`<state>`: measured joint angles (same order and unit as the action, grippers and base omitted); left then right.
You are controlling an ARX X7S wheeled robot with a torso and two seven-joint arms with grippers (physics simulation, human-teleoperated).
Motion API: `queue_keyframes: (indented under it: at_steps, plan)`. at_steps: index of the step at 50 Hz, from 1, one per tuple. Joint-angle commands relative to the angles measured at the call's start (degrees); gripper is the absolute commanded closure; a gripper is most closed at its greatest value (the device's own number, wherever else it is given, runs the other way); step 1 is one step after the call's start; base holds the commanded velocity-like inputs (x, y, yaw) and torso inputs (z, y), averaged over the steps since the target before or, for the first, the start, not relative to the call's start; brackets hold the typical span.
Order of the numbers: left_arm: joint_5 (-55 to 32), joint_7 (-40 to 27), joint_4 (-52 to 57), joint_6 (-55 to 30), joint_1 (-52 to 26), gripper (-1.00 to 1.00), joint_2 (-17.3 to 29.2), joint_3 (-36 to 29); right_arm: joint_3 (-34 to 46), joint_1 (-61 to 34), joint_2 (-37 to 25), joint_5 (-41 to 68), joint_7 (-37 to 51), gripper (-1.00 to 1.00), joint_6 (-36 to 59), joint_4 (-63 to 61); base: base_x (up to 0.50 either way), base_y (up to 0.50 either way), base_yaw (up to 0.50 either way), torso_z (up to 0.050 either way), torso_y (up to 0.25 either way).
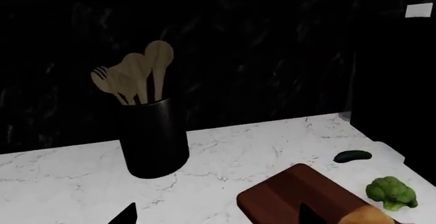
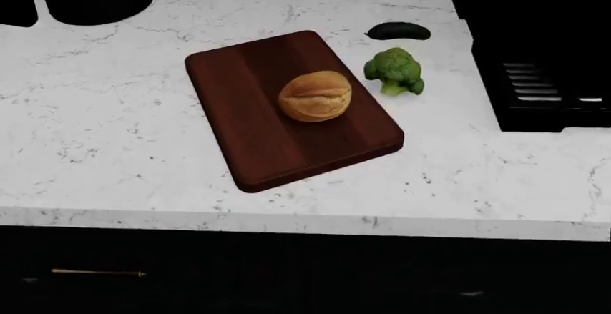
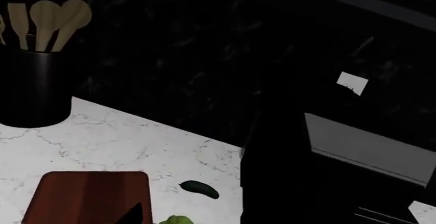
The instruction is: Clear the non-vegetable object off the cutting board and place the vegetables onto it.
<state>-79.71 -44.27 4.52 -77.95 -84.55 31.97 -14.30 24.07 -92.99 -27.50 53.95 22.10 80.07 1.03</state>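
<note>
Left wrist view: cutting board (image 1: 299,196) on white marble counter (image 1: 225,152); bread roll (image 1: 368,216) at its near edge; broccoli (image 1: 391,192) and cucumber (image 1: 352,156) on the counter beyond it. Black utensil holder (image 1: 153,137) with wooden spoons (image 1: 140,76) stands apart. Dark fingertip (image 1: 124,216) barely visible; left gripper's opening cannot be told.

Head view: bread roll (image 2: 315,96) sits mid-board (image 2: 248,92). Broccoli (image 2: 393,71) just beside the board's right edge; cucumber (image 2: 398,31) behind it. Dark gripper parts show at the top edge.

Right wrist view: board corner (image 3: 89,198), cucumber (image 3: 199,189), broccoli top (image 3: 177,220). Right gripper's state cannot be told.

Handling, judged: roll light, soft, crushable; grip across its width. Cucumber stiff, may roll; grip mid-length. Broccoli bumpy, light; grip across the crown.
</note>
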Motion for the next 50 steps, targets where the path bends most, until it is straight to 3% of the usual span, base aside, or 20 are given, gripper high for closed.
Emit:
queue_keyframes:
  at_steps: [1, 17, 50]
  plan:
    - [-1.0, 1.1, -2.2, -0.6, -2.4, -1.00, -1.9, 0.6, 0.1, -0.9, 0.8, -1.3, -2.3, -1.00, -1.4, 2.4, 0.50, -0.02, 0.00, 0.000, 0.000]
    - [-2.3, 0.4, -1.2, 0.4, -1.6, -1.00, -1.2, 1.0, 0.3, 0.4, 0.3, 0.0, -1.0, -1.00, -0.6, 0.3, 0.50, -0.17, 0.00, 0.000, 0.001]
    - [-3.6, -0.1, 0.4, 1.6, 0.2, -1.00, 1.1, 0.6, 0.4, 1.8, 0.5, 2.5, 1.5, -1.00, 0.3, -0.4, 0.50, 0.04, 0.00, 0.000, 0.001]
